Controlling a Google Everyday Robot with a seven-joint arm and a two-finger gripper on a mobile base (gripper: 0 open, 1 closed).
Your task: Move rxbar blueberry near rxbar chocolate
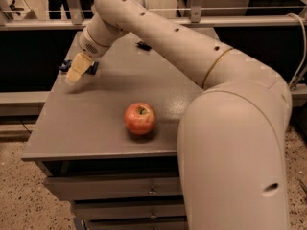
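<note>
Overlapping rxbar blueberry (63, 66), gripper fingers (76, 70) open, wrapper print unreadable

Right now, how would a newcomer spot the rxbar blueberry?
Start at the grey cabinet top and go to its far left edge, well beyond the red apple. There the gripper partly hides a small flat bar, the rxbar blueberry. Its blue wrapper sets it apart from the black rxbar chocolate farther right.

Cream end effector (76, 72) over dark-blue rxbar blueberry (63, 66) at edge of grey table (91, 114); red-yellow apple (140, 118).
</note>
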